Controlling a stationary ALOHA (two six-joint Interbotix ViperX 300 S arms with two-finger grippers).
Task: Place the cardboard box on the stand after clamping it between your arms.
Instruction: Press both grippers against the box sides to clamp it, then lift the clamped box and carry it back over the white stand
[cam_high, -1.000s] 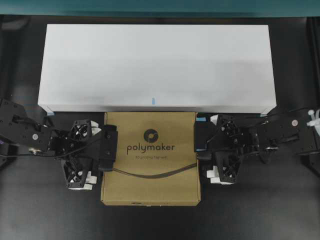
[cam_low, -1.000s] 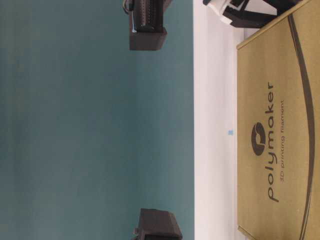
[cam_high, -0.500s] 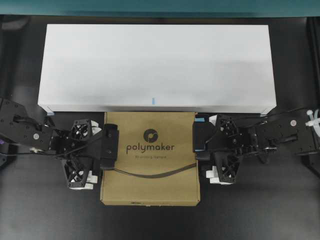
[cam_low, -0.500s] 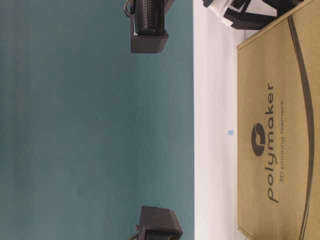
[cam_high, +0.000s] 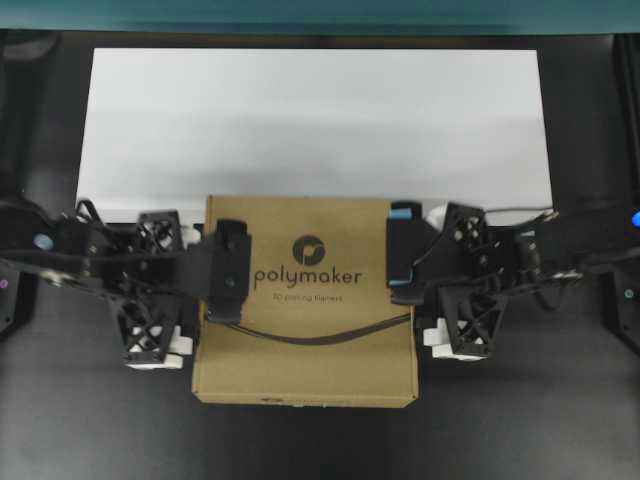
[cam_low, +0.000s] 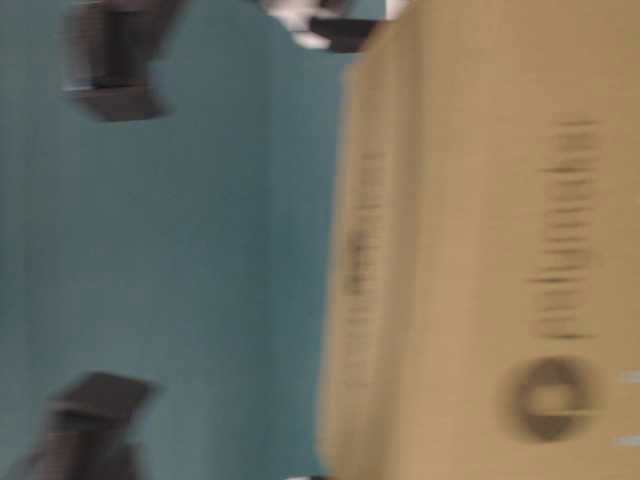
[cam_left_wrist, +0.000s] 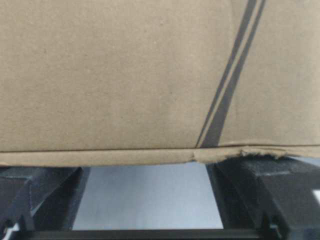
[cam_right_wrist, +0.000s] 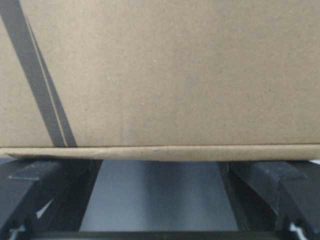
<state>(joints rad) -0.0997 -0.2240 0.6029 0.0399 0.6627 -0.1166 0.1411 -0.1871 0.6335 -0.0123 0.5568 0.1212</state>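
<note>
Dark tabletop (cam_high: 300, 440), teal wall strip along the far edge.

Nearest: the cardboard box (cam_high: 305, 345), brown, square, logo and "polymaker" face up, a curved dark line running under the lettering. It sits pinched between the two arms, one on each side edge. Its near edge overhangs bare dark table; its far edge covers the front edge of the stand.

Left gripper (cam_high: 160, 290): lattice fingers spread wide, pressed flat against the box's left side. In the left wrist view the box's lower edge rests across both fingers (cam_left_wrist: 260, 185), cardboard slightly crumpled at the right one.

Right gripper (cam_high: 468, 290): same posture mirrored, jaws spread wide, pushed against the box's right side. In the right wrist view the box edge lies straight across both fingers (cam_right_wrist: 45, 185).

Neither gripper pinches anything between its fingers; the hold is arm against arm.

Table-level view is blurred; box fills the right half against teal.

Beyond: the stand (cam_high: 310, 120), white, wide, top bare.
</note>
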